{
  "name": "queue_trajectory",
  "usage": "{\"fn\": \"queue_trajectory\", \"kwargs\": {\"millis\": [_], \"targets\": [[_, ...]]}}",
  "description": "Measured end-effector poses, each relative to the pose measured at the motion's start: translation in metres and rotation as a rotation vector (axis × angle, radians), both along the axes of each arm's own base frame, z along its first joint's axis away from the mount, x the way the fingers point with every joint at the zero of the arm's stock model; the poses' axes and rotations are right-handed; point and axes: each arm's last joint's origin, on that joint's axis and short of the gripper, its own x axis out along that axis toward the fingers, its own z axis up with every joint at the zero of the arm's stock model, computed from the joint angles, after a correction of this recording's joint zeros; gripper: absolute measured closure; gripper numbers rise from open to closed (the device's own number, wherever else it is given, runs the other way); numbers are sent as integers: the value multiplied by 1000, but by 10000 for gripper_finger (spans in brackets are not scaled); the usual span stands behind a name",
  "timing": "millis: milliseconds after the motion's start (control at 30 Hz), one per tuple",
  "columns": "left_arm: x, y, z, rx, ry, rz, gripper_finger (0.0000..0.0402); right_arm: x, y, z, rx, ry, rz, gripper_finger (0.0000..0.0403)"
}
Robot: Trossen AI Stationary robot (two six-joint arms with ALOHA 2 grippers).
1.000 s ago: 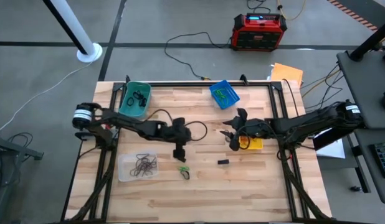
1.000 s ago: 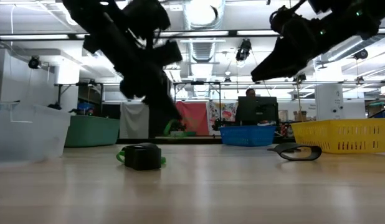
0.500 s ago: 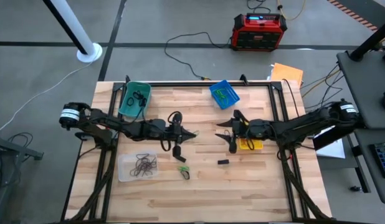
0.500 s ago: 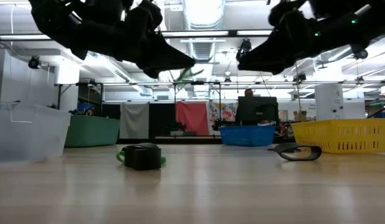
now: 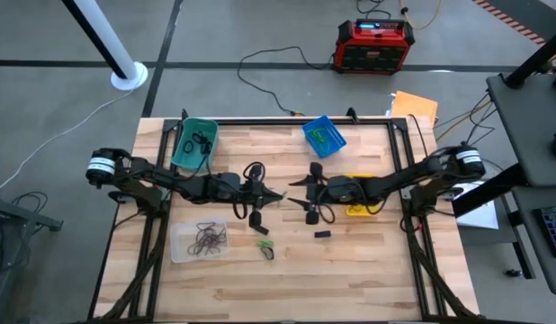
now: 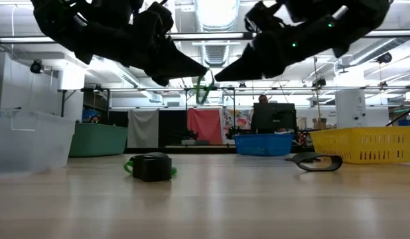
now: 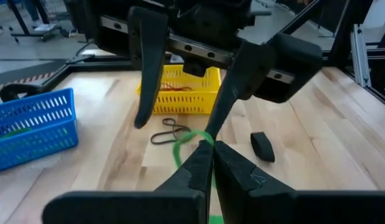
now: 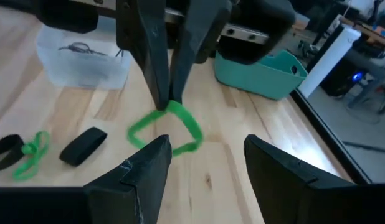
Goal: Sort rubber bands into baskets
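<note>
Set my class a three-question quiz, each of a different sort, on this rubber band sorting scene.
1. True or false: the left gripper is shut on a green rubber band.
2. Which basket holds green bands? A teal B blue C yellow D clear
3. Fill in: the right gripper stands ____, facing the left one above the table.

Key: 1 true; 2 B; 3 open.
</note>
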Motion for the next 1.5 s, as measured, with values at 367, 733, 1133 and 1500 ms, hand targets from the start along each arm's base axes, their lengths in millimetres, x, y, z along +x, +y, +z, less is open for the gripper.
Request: {"fn": "queue_trajectory", "kwargs": {"millis": [367, 733, 1133, 1500], "targets": [[0, 0, -1, -2, 9, 5, 401, 14, 1, -1, -75, 36, 23, 369], [-3, 3, -4, -17, 74, 92, 320, 7, -4, 2, -104, 132, -67, 393], [-7, 5, 5, -38, 49, 186, 235, -10, -110, 21, -211, 403, -790, 394], [-10, 5, -3, -92, 124, 206, 237, -46, -212, 15, 343, 339, -847, 394]]}}
